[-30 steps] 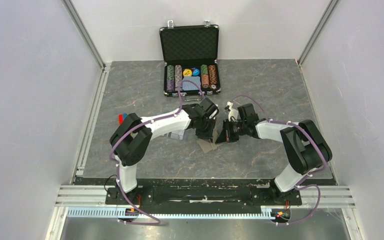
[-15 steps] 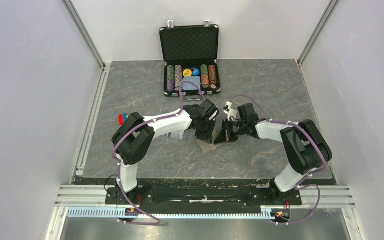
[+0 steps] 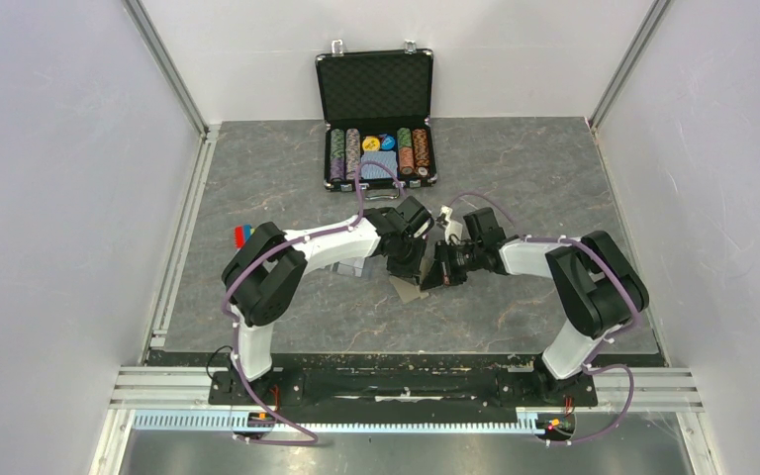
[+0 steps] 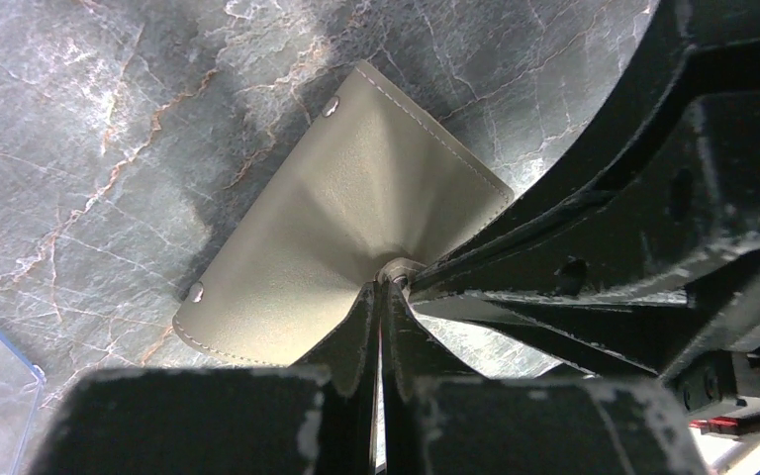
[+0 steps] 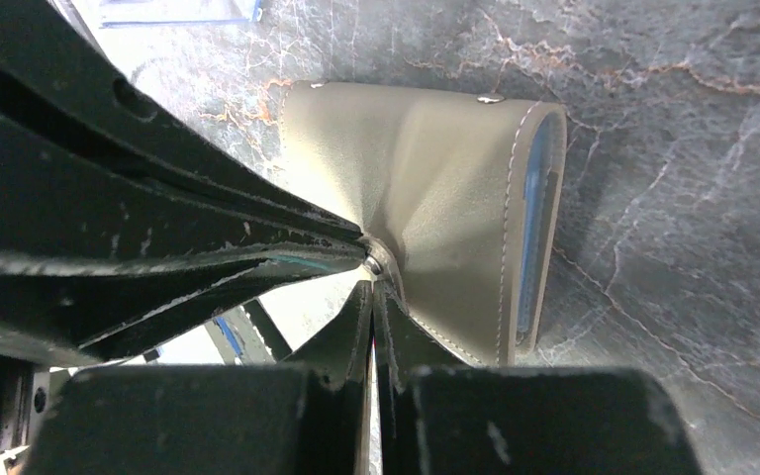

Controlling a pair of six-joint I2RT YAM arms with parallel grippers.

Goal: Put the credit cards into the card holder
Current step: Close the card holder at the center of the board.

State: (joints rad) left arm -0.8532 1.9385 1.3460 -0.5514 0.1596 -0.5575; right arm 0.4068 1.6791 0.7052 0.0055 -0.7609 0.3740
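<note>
The small taupe leather folding card holder [image 3: 409, 290] lies on the grey marbled tabletop [image 3: 515, 168] between the arms. Its long axis runs diagonally in the left wrist view, and its blue-lined open edge [image 5: 532, 198] faces right in the right wrist view. The left gripper [image 4: 381, 297] and right gripper [image 5: 374, 287] both pinch its puckered cover.

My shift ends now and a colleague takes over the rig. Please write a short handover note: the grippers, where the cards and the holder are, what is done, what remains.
Left gripper: shut, pinching the card holder.
Right gripper: shut, pinching the same holder right beside the left one.
Card holder: mid-table between the two arms; its blue lining shows at one edge, which gapes slightly.
Credit cards: partly visible on the table beside the left arm, and none can be seen inside the holder.
Done: both arms have hold of the holder.
Left: open it, fetch each card and slide it in.
</note>
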